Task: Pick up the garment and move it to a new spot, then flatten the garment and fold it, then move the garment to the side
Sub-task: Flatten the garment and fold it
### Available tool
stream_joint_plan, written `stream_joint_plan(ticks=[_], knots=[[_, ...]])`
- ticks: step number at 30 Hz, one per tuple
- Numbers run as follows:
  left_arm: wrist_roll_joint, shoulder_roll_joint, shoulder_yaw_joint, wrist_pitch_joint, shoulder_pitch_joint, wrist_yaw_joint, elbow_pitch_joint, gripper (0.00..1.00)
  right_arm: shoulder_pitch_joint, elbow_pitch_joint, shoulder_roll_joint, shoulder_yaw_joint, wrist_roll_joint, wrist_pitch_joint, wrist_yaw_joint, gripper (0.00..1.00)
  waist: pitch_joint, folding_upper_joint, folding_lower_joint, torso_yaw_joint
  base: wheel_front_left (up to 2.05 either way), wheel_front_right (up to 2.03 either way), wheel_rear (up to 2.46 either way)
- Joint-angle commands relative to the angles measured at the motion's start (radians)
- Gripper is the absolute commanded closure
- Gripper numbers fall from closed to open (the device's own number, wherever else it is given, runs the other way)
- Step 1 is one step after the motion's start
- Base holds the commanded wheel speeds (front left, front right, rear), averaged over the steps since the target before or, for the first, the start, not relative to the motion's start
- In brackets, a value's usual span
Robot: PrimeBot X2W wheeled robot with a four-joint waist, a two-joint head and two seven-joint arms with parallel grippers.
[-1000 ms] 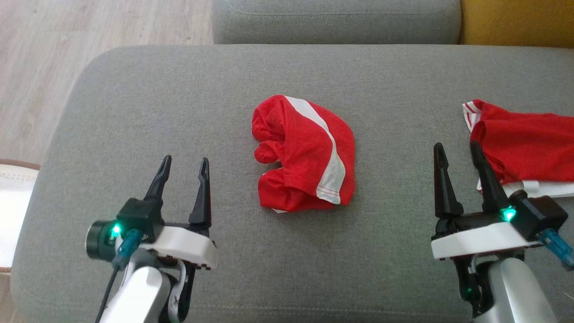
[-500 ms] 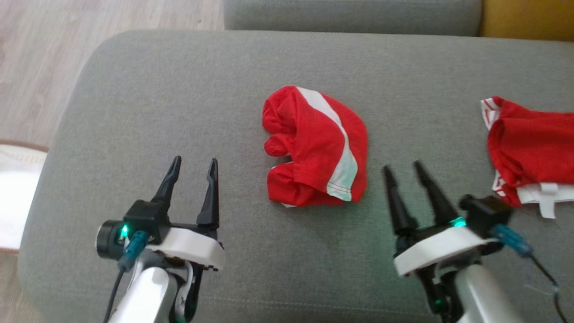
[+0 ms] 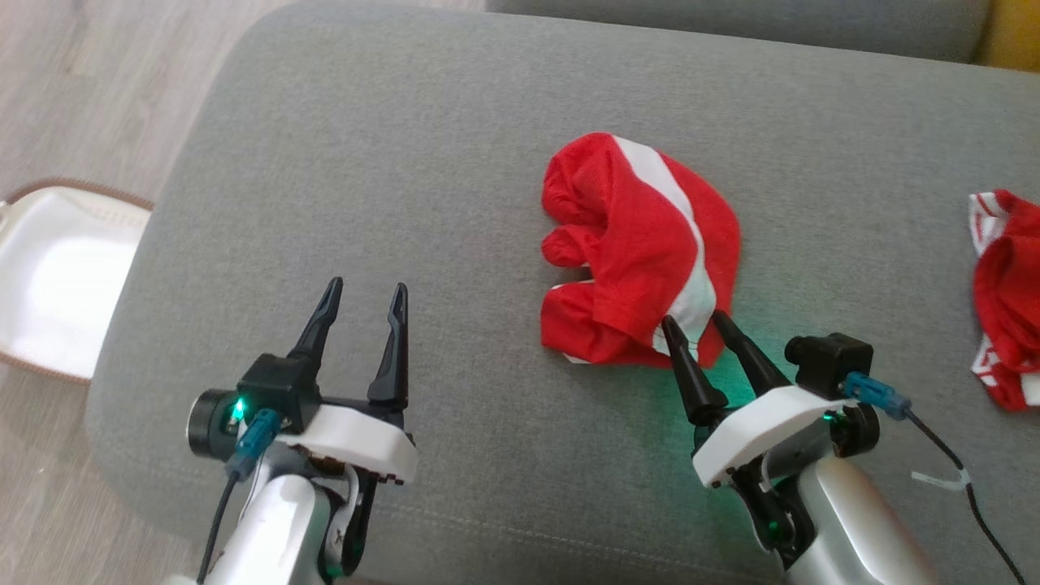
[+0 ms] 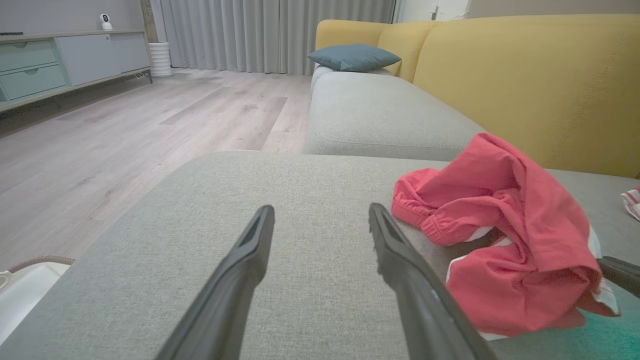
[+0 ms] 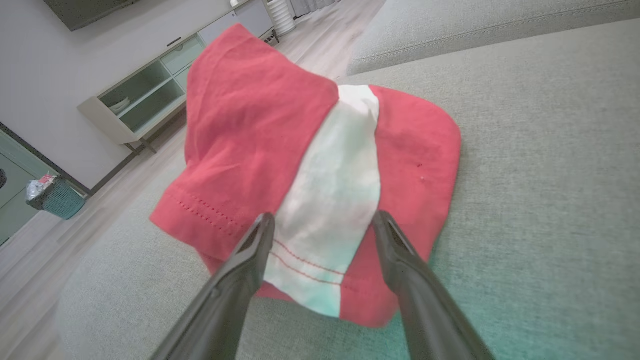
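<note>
**Since a second ago, my right end effector (image 3: 692, 318) has reached the garment (image 3: 642, 244)**

Whereas it stood beside the other red garment (image 3: 1007, 301) at the right then, its spread fingers (image 3: 691, 374) now sit at the near hem of the crumpled garment, either side of the white stripe (image 5: 330, 175). That garment lies mid-cushion on the grey sofa seat (image 3: 366, 146). My left end effector (image 3: 366, 284) stays spread, well apart to the left. My head camera has shifted too.

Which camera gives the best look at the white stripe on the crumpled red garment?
The right wrist view: the white stripe sits close up, hem stitching visible, between the fingers of the open right gripper. The head view shows its curved run, but small. In the left wrist view, slivers peek from the garment.
</note>
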Motion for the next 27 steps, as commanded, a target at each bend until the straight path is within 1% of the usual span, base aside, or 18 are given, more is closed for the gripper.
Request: stream_joint_plan(ticks=[1,7,8,9,10,15,21,24,25,27], knots=[[0.013,0.0,0.044,-0.012,-0.04,-0.006,-0.025,0.0,-0.041,-0.013,0.0,0.021,0.01,-0.019,0.007,0.0,0.007,0.0,0.0,0.017,0.0,0.0,0.0],[0.031,-0.013,0.065,-0.012,-0.034,-0.022,-0.023,0.0,-0.062,0.03,0.0,0.027,0.02,-0.039,0.007,0.0,0.012,0.0,0.0,0.029,0.0,0.0,0.0],[0.034,-0.015,0.068,-0.012,-0.034,-0.024,-0.022,0.0,-0.064,0.035,0.0,0.029,0.022,-0.041,0.007,0.02,0.012,0.0,0.0,0.029,0.0,0.0,0.0],[0.037,-0.017,0.071,-0.012,-0.034,-0.025,-0.021,0.0,-0.067,0.04,0.0,0.031,0.025,-0.044,0.007,0.38,0.013,0.0,0.0,0.028,0.0,0.0,0.0],[0.042,-0.021,0.075,-0.012,-0.035,-0.029,-0.019,0.0,-0.073,0.049,0.0,0.037,0.029,-0.049,0.007,1.0,0.013,0.0,0.0,0.026,0.0,0.0,0.0],[0.053,-0.029,0.089,-0.012,-0.033,-0.035,-0.014,0.0,-0.085,0.07,0.0,0.035,0.03,-0.068,0.007,1.0,0.004,0.0,0.0,0.01,0.0,0.0,0.0],[0.059,-0.036,0.105,-0.012,-0.027,-0.044,-0.011,0.0,-0.089,0.085,0.0,0.004,0.018,-0.089,0.007,1.0,-0.014,0.0,0.0,-0.01,0.0,0.0,0.0],[0.061,-0.04,0.108,-0.012,-0.024,-0.047,-0.009,0.0,-0.101,0.084,0.0,-0.043,-0.023,-0.097,0.007,1.0,-0.026,0.0,0.0,-0.02,0.0,0.0,0.0],[0.061,-0.04,0.108,-0.012,-0.024,-0.047,-0.009,0.0,-0.101,0.084,0.0,-0.043,-0.023,-0.097,0.007,1.0,-0.026,0.0,0.0,-0.02,0.0,0.0,0.0],[0.062,-0.043,0.111,-0.012,-0.02,-0.048,-0.008,0.0,-0.12,0.076,0.0,-0.088,-0.071,-0.094,0.007,1.0,-0.035,0.0,0.0,-0.027,0.0,0.0,0.0]])
